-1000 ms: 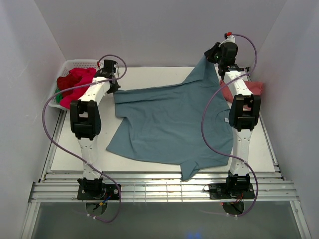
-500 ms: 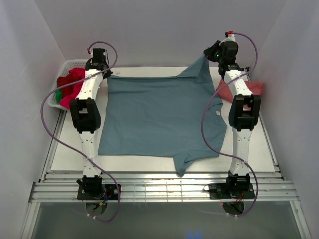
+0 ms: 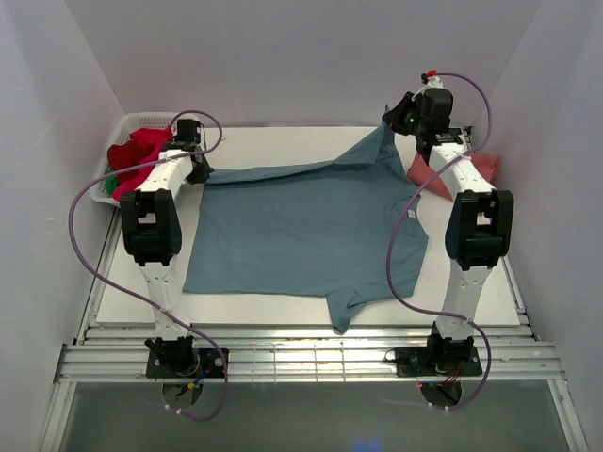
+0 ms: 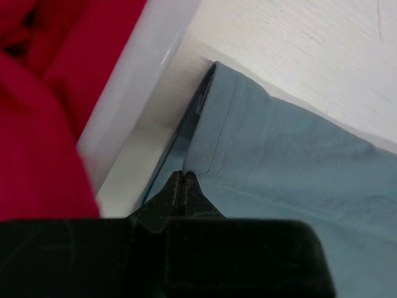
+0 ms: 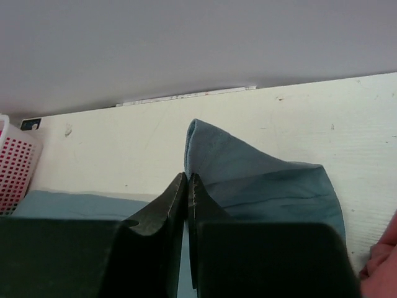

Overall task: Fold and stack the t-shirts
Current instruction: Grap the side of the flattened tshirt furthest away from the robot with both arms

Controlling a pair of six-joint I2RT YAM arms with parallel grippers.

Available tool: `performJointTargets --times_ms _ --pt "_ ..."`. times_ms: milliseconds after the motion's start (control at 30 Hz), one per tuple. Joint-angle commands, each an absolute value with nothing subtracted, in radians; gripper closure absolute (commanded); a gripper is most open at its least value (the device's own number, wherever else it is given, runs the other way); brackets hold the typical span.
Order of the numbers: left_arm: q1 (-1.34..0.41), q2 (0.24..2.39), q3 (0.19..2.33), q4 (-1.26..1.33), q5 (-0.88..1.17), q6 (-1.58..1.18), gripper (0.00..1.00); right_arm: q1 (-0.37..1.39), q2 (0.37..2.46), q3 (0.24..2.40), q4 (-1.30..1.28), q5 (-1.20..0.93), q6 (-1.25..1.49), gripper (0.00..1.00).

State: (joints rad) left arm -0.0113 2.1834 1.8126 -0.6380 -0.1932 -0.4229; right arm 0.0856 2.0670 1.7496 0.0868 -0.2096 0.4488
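A large dusty teal-blue t-shirt (image 3: pixel 301 231) lies spread over the white table (image 3: pixel 273 146). My left gripper (image 3: pixel 200 170) is shut on its far left corner (image 4: pixel 205 155), low at the table by the basket. My right gripper (image 3: pixel 391 124) is shut on its far right corner (image 5: pixel 205 146) and holds it lifted off the table. A salmon-pink t-shirt (image 3: pixel 476 168) lies at the right edge behind the right arm; its edge shows in the right wrist view (image 5: pixel 381 257). Red t-shirts (image 3: pixel 137 155) fill the basket; green cloth (image 3: pixel 107 184) peeks beneath them.
A white lattice plastic basket (image 3: pixel 151 121) stands on the table's far left corner, its rim close to my left gripper in the left wrist view (image 4: pixel 133 93). White walls close in the back and both sides. A metal rail (image 3: pixel 301 363) runs along the near edge.
The left gripper drew the shirt's far left corner out leftward and back, then lowered it toward the table. The shirt was already mostly spread flat and is now a little smoother at the left. The right gripper stayed high at the far right.
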Motion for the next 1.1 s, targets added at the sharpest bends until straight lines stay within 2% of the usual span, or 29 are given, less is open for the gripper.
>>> performJointTargets --times_ms 0,367,733,1067 --pt "-0.008 1.981 1.758 -0.6 -0.241 -0.449 1.0 0.115 1.938 1.744 0.046 -0.215 0.399 0.92" --pt "-0.008 1.924 1.692 -0.727 -0.255 -0.457 1.0 0.218 1.752 1.606 -0.267 -0.042 0.321 0.92" --pt "-0.009 1.937 1.615 -0.827 -0.229 -0.445 1.0 0.261 1.6 1.372 -0.373 -0.012 0.362 0.92" --pt "-0.009 1.954 1.58 -0.874 -0.187 -0.413 1.0 0.314 1.493 1.348 -0.518 0.046 0.38 0.92"
